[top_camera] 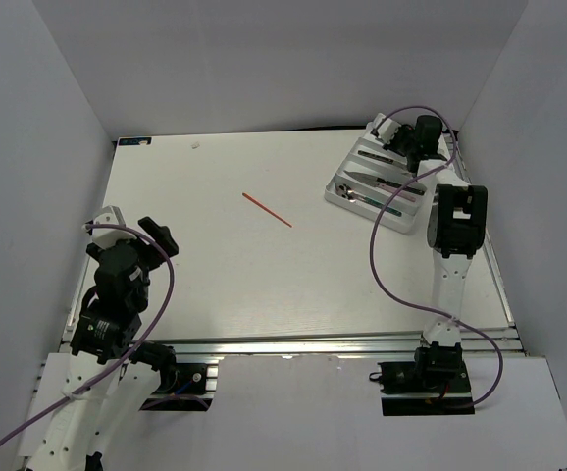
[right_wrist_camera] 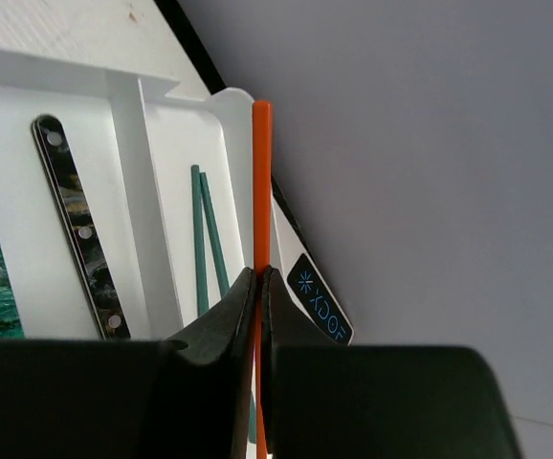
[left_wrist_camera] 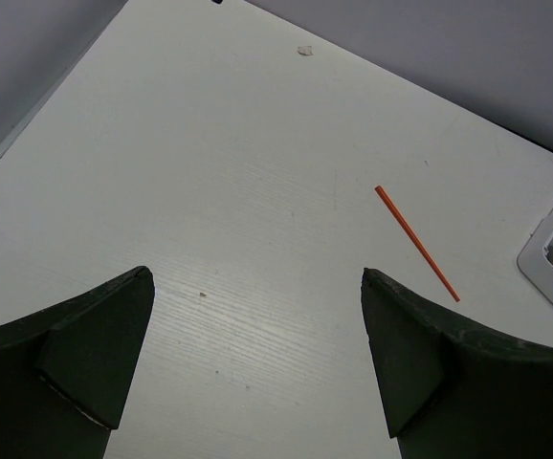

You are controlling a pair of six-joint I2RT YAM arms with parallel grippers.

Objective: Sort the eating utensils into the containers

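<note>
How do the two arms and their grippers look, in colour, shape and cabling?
The left arm and right arm have black joint housings and white links. A thin purple cable loops along each. The fingers are dark, matte and wedge-shaped, tapering to the tip.

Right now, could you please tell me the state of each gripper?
Left gripper: open, holding nothing.
Right gripper: closed on a thin red-orange chopstick.
</note>
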